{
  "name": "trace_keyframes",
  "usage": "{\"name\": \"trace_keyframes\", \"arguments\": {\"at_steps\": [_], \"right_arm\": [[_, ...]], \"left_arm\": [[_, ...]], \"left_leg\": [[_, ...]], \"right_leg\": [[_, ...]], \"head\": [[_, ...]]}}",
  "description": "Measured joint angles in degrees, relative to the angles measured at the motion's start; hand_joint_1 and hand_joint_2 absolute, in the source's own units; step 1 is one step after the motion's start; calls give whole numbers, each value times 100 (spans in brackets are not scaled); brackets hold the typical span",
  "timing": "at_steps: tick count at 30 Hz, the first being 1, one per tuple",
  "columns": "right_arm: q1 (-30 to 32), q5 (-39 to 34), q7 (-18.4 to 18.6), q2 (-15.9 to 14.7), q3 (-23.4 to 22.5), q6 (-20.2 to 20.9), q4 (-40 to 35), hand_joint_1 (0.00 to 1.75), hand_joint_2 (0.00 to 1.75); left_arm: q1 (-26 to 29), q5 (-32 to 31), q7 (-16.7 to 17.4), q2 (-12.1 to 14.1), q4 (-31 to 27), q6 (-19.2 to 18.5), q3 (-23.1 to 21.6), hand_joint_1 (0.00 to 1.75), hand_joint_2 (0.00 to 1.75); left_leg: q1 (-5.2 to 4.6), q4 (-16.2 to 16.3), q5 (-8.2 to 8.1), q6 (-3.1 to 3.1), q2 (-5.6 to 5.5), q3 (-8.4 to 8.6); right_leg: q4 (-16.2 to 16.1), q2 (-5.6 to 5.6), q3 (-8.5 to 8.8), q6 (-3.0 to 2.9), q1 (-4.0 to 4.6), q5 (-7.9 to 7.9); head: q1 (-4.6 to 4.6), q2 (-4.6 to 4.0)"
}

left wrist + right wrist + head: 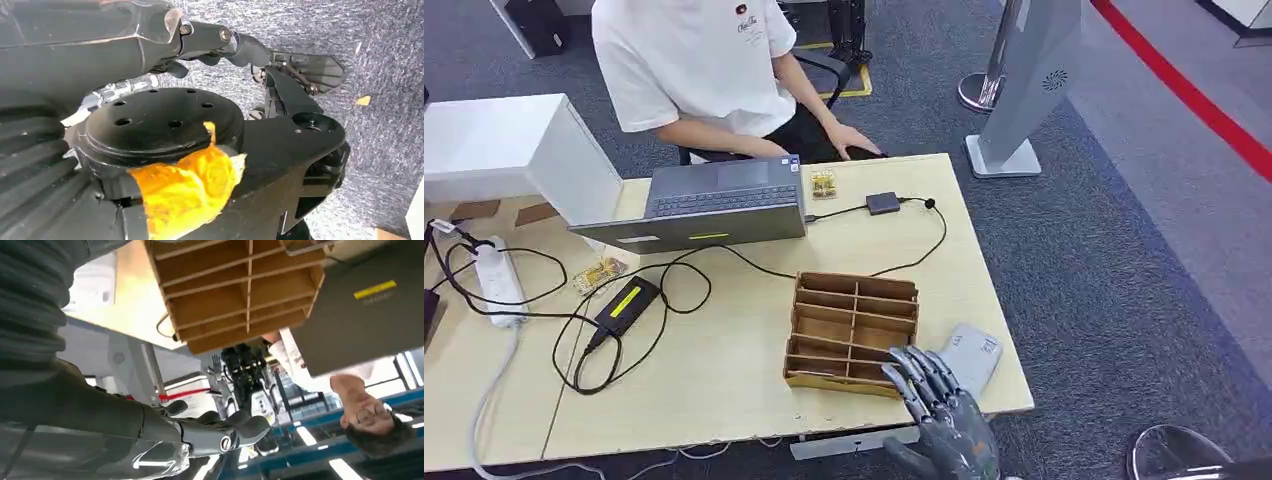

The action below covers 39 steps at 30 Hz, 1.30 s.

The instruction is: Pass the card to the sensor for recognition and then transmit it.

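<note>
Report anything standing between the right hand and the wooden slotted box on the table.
Nothing visible does. The right hand is at the near right corner of the wooden slotted box, fingertips over its edge. The grey flat device lies beside the box, not between. I cannot make out a card in the slots.

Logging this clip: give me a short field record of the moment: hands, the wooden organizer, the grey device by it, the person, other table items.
right hand: raised at the table's near edge, fingers apart, holding nothing
left hand: hanging over grey carpet, holding nothing
wooden organizer: on the table, compartments look empty
grey device: flat on the table, beside the organizer, just beyond the right hand
card: none identifiable
person: seated at the far side, white shirt, one hand on the thigh
other items: laptop, power strip, cables
</note>
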Motion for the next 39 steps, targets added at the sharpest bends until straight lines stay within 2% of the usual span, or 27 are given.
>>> {"name": "trace_keyframes", "arguments": {"at_steps": [5,10,11,19,39], "right_arm": [[-385,-337,-386,457,122,246,775,0,175],[-717,-607,-553,870,221,326,1370,0,175],[-777,-629,-557,920,229,326,1466,0,175],[-1052,-844,-572,1270,326,310,2063,0,175],[-1357,-1206,-629,1613,496,188,2782,0,175]], "left_arm": [[-10,-98,57,0,0,6,0,0,0],[-12,-138,105,0,0,33,0,0,0],[-13,-144,112,0,0,37,0,0,175],[-22,-52,164,2,0,98,0,0,175],[-77,442,162,-20,0,214,361,0,175]], "left_leg": [[0,0,1,-1,1,-1],[0,0,3,1,-1,-1],[1,0,3,1,0,-1],[0,0,3,1,0,-2],[0,0,3,1,-1,-2]], "right_leg": [[1,1,0,-1,0,1],[1,-2,0,-1,0,1],[1,0,0,-1,1,1],[0,0,0,-1,0,1],[1,-1,0,-1,0,1]], "head": [[5,0],[4,0],[4,2],[2,2],[4,0]]}}
